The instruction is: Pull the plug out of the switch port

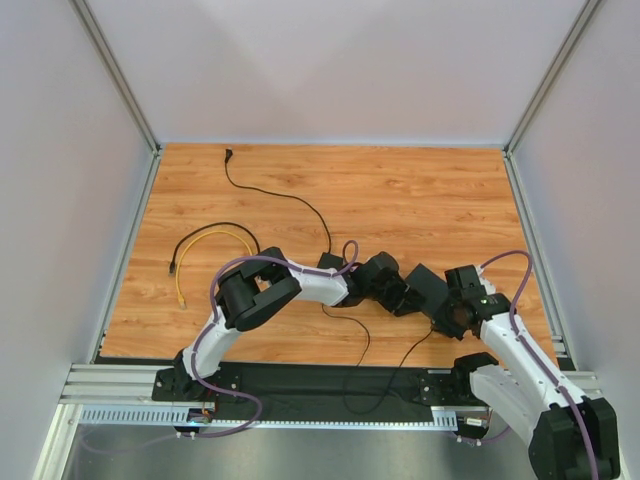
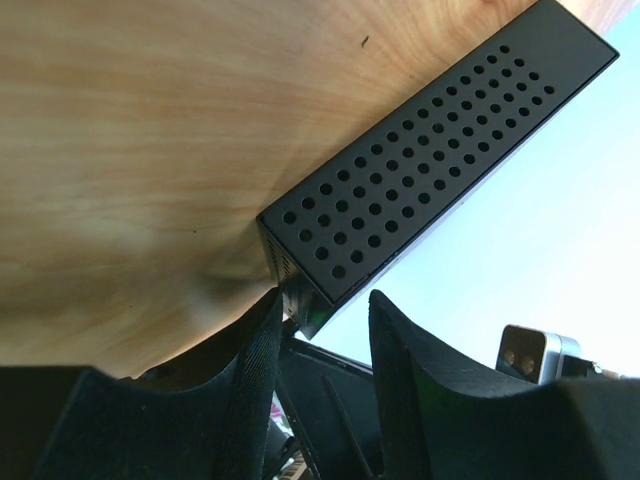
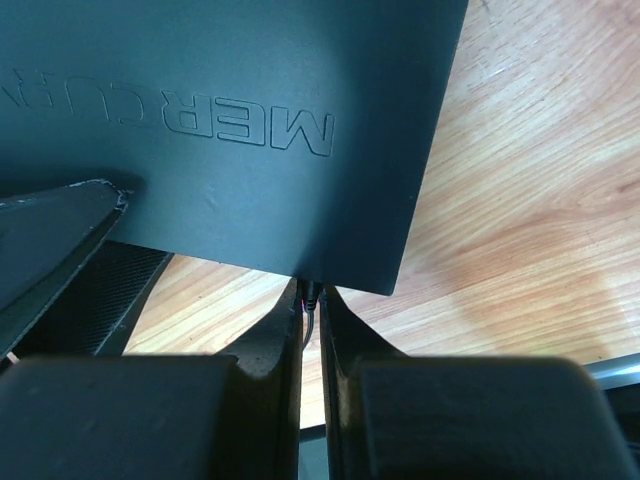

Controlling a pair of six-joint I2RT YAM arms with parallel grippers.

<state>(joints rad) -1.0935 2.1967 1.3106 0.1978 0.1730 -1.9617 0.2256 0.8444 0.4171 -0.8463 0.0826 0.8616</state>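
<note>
Presently I'm pinching the right gripper (image 3: 312, 305) nearly closed on the plug (image 3: 312, 291) at the edge of the switch (image 3: 250, 120), over the near right of the bench (image 1: 400, 195), while the left gripper (image 2: 322, 300) is part open around one corner, so pulling is risking the switch slipping free.

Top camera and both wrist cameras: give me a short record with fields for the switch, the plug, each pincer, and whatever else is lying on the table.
switch: black slab, between the two arms
plug: at the switch's edge, mostly hidden
port: not visible
left pincer: part open around one switch corner, as it appears
right pincer: shut on plug
elsewhere on table: adapter brick beside left arm; yellow cable far left
</note>
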